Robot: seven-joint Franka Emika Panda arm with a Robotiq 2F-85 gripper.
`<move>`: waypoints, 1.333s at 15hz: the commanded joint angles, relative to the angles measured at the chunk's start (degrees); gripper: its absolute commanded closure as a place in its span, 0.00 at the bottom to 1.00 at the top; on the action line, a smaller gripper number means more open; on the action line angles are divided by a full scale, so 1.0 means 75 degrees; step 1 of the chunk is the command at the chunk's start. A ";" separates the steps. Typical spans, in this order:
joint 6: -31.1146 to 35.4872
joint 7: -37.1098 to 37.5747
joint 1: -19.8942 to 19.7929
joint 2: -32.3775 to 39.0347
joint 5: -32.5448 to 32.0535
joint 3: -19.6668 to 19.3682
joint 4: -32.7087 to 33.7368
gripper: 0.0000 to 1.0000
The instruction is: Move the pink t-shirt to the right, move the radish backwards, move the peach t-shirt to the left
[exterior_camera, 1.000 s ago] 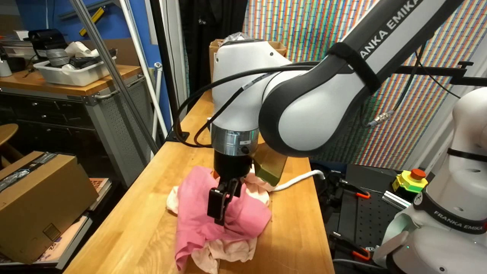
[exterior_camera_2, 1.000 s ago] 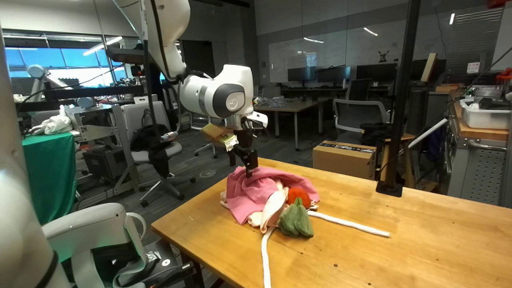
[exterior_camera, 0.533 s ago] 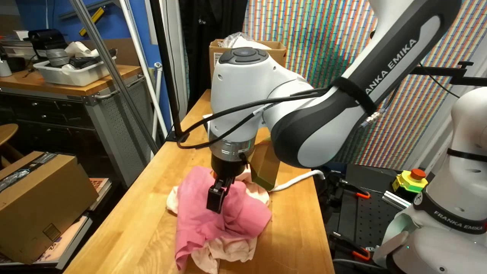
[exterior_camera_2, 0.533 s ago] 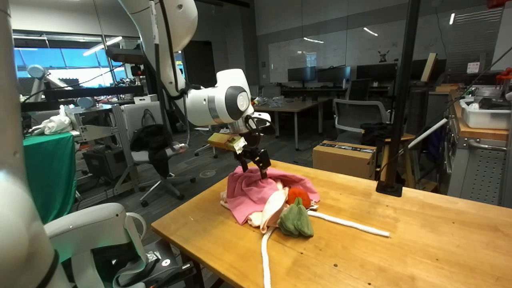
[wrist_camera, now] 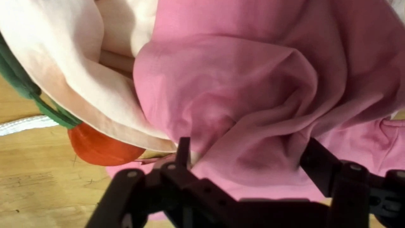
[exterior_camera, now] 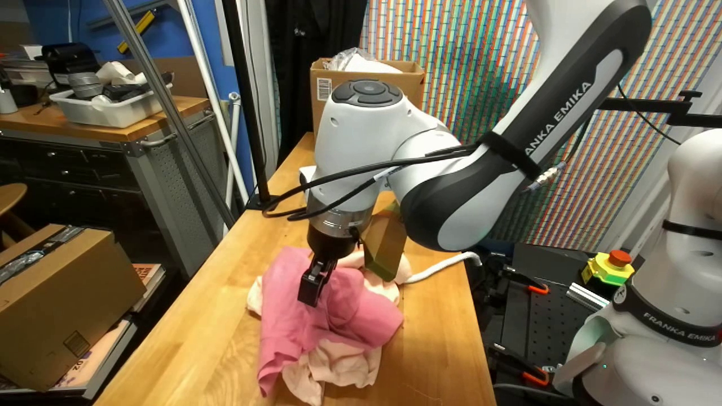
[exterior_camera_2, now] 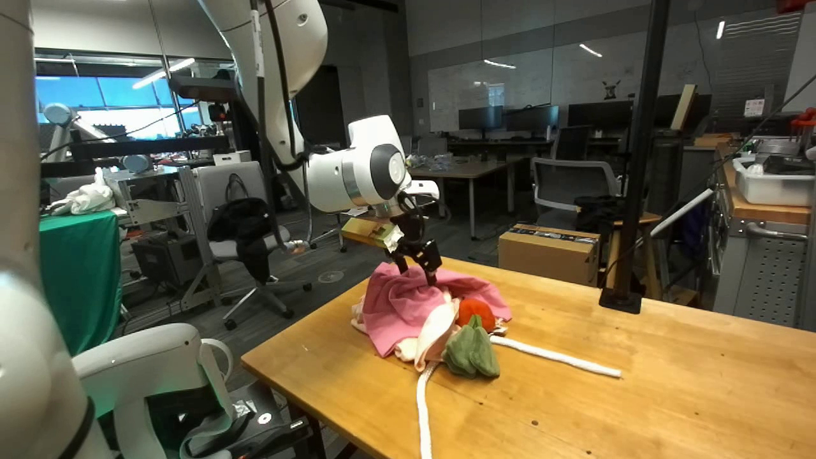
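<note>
Nearest, in the wrist view, the hand stands with its fingers wide apart, folds of the pink shirt showing between them; whether the tips touch the cloth I cannot tell. The pink shirt lies rumpled over the peach shirt, which sticks out from under it on more than one side in both exterior views. A flap of the peach shirt partly covers the radish in the wrist view; the red body sits just beside the shirts, and its green leaves lie on the bench. Rope shows on two sides of the leaves: one length runs straight along the bench, another goes off over the bench's edge. Whether the two join is hidden. The arm hangs over the pink shirt, tilted, with a gold-green block at its wrist. Farther off, in an exterior view, a black pole stands upright at the bench's edge. Past the bench are a taped box, a chair behind it, a table bearing clear plastic, then monitors and a whiteboard at the back. In an exterior view a carton stands behind the arm, and a white tub sits on a cabinet.
</note>
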 commanded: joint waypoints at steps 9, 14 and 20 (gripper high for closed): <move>0.0379 0.0370 0.0113 -0.0021 -0.0355 -0.0134 0.0056 0.99; 0.0457 0.0724 0.0184 -0.0129 -0.0708 -0.0280 0.0012 0.99; -0.0176 0.3671 0.0747 -0.0862 -0.4219 -0.1343 0.0108 0.99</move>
